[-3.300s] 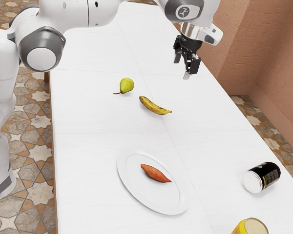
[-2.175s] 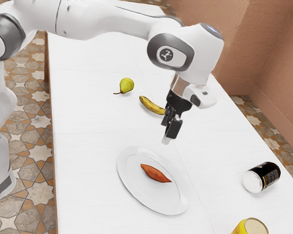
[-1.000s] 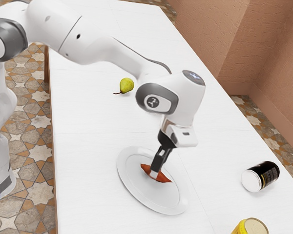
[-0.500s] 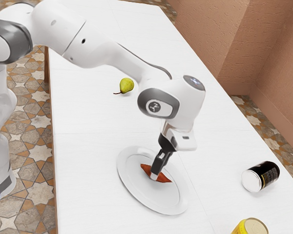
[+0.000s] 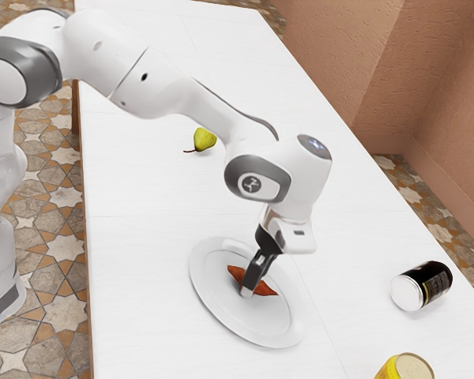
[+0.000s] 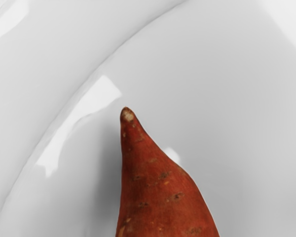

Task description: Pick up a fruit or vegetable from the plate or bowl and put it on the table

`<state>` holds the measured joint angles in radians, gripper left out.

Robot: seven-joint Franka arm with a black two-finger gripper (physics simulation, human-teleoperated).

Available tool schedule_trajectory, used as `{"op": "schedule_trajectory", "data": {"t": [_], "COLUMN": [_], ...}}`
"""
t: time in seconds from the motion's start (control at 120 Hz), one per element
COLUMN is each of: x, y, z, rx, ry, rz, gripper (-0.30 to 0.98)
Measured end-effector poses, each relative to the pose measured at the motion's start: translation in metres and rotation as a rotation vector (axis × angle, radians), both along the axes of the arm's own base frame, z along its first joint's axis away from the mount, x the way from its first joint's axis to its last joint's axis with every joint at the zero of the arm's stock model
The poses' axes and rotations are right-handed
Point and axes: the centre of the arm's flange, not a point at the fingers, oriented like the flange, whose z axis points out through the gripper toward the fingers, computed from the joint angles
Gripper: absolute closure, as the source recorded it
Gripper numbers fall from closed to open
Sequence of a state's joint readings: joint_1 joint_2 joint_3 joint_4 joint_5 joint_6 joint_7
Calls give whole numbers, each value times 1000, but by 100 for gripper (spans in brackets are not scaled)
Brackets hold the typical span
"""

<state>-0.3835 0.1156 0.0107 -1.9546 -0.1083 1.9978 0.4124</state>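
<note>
My gripper (image 5: 251,286) is down at the middle of the orange-red sweet potato (image 5: 265,290), which lies on the white oval plate (image 5: 213,310). It covers part of the sweet potato, and whether it is open or shut cannot be told. In the wrist view, the sweet potato (image 6: 160,195) lies just under my hand with its pointed tip and small brown marks visible, on the glossy plate (image 6: 246,123). A green pear (image 5: 205,139) rests on the table beyond the plate, with its stem toward the exterior view's left.
On the white table (image 5: 154,197), a black can with a pale end (image 5: 423,286) lies on its side toward the exterior view's right. A yellow can (image 5: 406,369) is at the lower edge. Brown walls (image 5: 438,95) rise beyond the table's right edge in that view.
From above the table's far part, my gripper has come down to the sweet potato, sinking slightly more in the last half second. My arm now covers the banana's spot. The sweet potato has stayed on the plate.
</note>
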Motion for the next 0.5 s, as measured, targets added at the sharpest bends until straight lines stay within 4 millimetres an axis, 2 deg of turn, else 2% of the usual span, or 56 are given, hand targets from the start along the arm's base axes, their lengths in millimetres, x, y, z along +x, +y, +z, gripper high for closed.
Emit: {"op": "schedule_trajectory", "data": {"t": [0.158,0.333,0.375,0.5], "x": [1,2,1,1], "y": [1,3,2,0], "z": [-2,-4,-3,-1], "rx": [-1,-3,-4,-2], "ry": [-1,-1,-2,-8], "rz": [2,1,-1,-7], "gripper": [-3,-12,-10,6]}}
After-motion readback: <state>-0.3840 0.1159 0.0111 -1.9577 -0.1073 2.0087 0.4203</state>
